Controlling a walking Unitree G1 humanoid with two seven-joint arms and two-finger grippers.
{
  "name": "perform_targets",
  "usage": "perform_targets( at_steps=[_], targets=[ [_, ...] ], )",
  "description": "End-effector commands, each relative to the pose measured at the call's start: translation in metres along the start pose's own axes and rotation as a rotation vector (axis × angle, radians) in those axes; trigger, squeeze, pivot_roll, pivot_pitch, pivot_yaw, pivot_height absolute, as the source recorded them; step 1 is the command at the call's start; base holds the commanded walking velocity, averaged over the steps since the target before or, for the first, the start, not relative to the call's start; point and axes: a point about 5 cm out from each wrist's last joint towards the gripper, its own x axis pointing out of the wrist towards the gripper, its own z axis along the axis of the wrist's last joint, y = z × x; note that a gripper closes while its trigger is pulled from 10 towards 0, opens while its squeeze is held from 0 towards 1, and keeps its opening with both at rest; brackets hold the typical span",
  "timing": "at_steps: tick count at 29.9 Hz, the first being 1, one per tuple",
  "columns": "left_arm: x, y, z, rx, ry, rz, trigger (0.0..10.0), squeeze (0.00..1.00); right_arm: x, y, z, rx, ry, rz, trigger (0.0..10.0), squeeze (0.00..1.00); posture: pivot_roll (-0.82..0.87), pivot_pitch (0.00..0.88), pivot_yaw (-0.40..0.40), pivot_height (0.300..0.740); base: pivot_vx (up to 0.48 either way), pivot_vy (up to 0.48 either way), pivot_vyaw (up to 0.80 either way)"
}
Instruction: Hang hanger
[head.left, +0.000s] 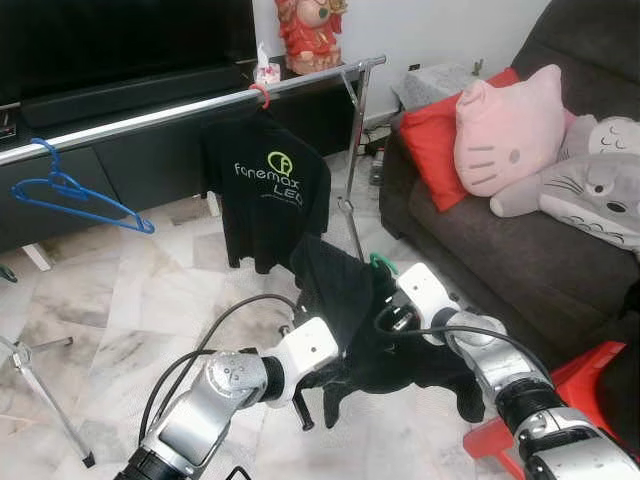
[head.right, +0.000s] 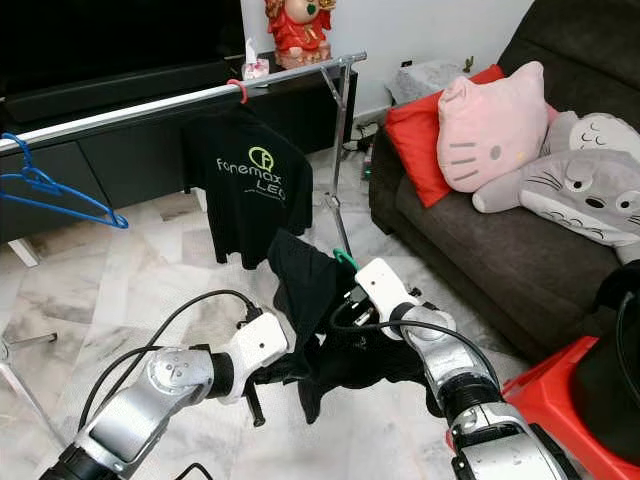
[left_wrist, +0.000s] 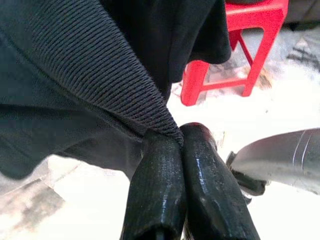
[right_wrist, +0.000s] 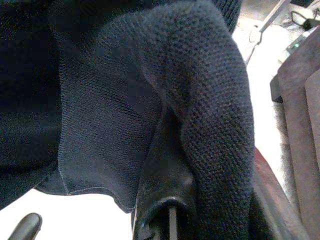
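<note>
— Looking down past your two silver arms, what are you carrying?

— You have a limp black knitted garment (head.left: 345, 300) bunched between both tools, low over the pale marbled floor (head.left: 130, 300). A green plastic hanger (head.left: 380, 264) pokes its hook out of the cloth near your right wrist.

— And the left tool (left_wrist: 175, 142)?

— Its two black textured fingers (left_wrist: 160, 185) are pressed tight together, pinching a ribbed edge of that garment. The weave reads as fine cords running along the fold.

— The right tool (right_wrist: 167, 200)?

— It is buried under a coarser, pebbled fold of the same fabric; you cannot tell whether its fingers stand apart or closed.

— Where is the rail?

— A shiny round metal clothes rail (head.left: 180, 110) runs ahead of you. A black printed T-shirt (head.left: 265, 195) hangs from it on a red hook, and a thin blue wire-shaped hanger (head.left: 75, 195) hangs further to your left. A dark fabric sofa (head.left: 520, 250) with a pink cat-face cushion (head.left: 505, 130) sits to your right, and a red plastic stool (left_wrist: 235, 50) stands near it.
</note>
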Motion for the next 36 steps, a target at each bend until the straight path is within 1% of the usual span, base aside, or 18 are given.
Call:
perform_targets(
  at_steps=[1,2,5,9,10,11,12,22,24,25,26,27,29,30,31,32,35,36],
  targets=[
    [0.005,-0.005,-0.004,0.015,0.031,-0.043,2.8,0.0,0.0,-0.012,0.021,0.016,-0.086,-0.046,10.0,0.0,0.01,0.0,-0.015,0.716,0.0,0.0,0.0],
    [0.006,-0.004,-0.003,0.015,0.033,-0.038,10.0,0.0,0.001,-0.011,0.023,0.013,-0.098,-0.034,10.0,0.0,0.01,0.0,-0.015,0.716,0.0,0.0,0.0],
    [0.007,-0.004,0.0,0.027,0.028,-0.051,10.0,0.0,0.0,-0.01,0.026,-0.01,-0.125,0.009,10.0,0.0,0.0,0.0,-0.019,0.716,0.0,0.0,0.0],
    [0.006,-0.007,0.002,0.036,0.016,-0.086,10.0,0.0,-0.002,-0.011,0.025,-0.034,-0.128,0.015,10.0,0.0,0.0,0.0,-0.02,0.716,0.0,0.0,0.0],
    [0.007,-0.006,0.003,0.032,0.011,-0.083,10.0,0.15,-0.002,-0.011,0.026,-0.034,-0.129,0.018,10.0,0.0,0.0,0.0,-0.023,0.716,0.0,0.0,0.0],
    [0.007,-0.006,0.004,0.027,0.005,-0.082,10.0,0.68,-0.002,-0.011,0.026,-0.033,-0.13,0.024,10.0,0.0,0.0,0.0,-0.023,0.716,0.0,0.0,0.0],
    [0.007,-0.006,0.005,0.024,0.0,-0.083,10.0,1.0,-0.001,-0.01,0.026,-0.035,-0.133,0.031,10.0,0.0,0.0,0.0,-0.023,0.716,0.0,0.0,0.0],
    [0.005,-0.007,0.005,0.022,-0.002,-0.101,10.0,1.0,0.001,-0.005,0.031,-0.05,-0.153,0.059,10.0,0.0,0.0,0.0,-0.026,0.716,0.0,0.0,0.0],
    [0.002,-0.004,0.006,0.021,-0.016,-0.075,10.0,1.0,0.0,-0.003,0.033,-0.076,-0.174,0.097,10.0,0.0,0.0,0.0,-0.026,0.716,0.0,0.0,0.0],
    [-0.004,0.007,0.009,0.011,-0.051,-0.008,10.0,1.0,-0.002,-0.002,0.034,-0.112,-0.19,0.145,10.0,0.0,0.01,0.0,-0.027,0.716,0.0,0.0,0.0],
    [-0.008,0.012,0.011,0.007,-0.065,0.026,10.0,1.0,-0.003,-0.003,0.034,-0.127,-0.188,0.16,10.0,0.0,0.0,0.0,-0.027,0.716,0.0,0.0,0.0],
    [-0.016,0.024,0.012,-0.009,-0.085,0.092,10.0,1.0,-0.005,-0.004,0.032,-0.141,-0.183,0.171,10.0,0.0,0.0,0.0,-0.027,0.716,0.0,0.0,0.0],
    [-0.025,0.031,0.011,-0.018,-0.09,0.109,10.0,1.0,-0.006,-0.006,0.03,-0.152,-0.168,0.179,10.0,0.0,0.01,0.0,-0.027,0.716,0.0,0.0,0.0],
    [-0.025,0.031,0.011,-0.018,-0.09,0.109,10.0,1.0,-0.006,-0.006,0.03,-0.152,-0.168,0.179,10.0,0.0,0.01,0.0,-0.027,0.716,0.0,0.0,0.0],
    [-0.032,0.035,0.01,-0.022,-0.091,0.116,10.0,1.0,-0.007,-0.007,0.028,-0.166,-0.162,0.196,10.0,0.0,0.01,0.0,-0.027,0.716,0.0,0.0,0.0],
    [-0.032,0.035,0.01,-0.022,-0.091,0.116,10.0,1.0,-0.007,-0.007,0.028,-0.166,-0.162,0.196,10.0,0.0,0.01,0.0,-0.027,0.716,0.0,0.0,0.0],
    [-0.06,0.051,0.012,-0.034,-0.111,0.154,10.0,1.0,-0.016,-0.011,0.02,-0.217,-0.145,0.277,10.0,0.0,0.01,0.0,-0.027,0.716,0.0,0.0,0.0],
    [-0.06,0.051,0.012,-0.034,-0.111,0.154,10.0,1.0,-0.016,-0.011,0.02,-0.217,-0.145,0.277,10.0,0.0,0.01,0.0,-0.027,0.716,0.0,0.0,0.0]
  ],
)
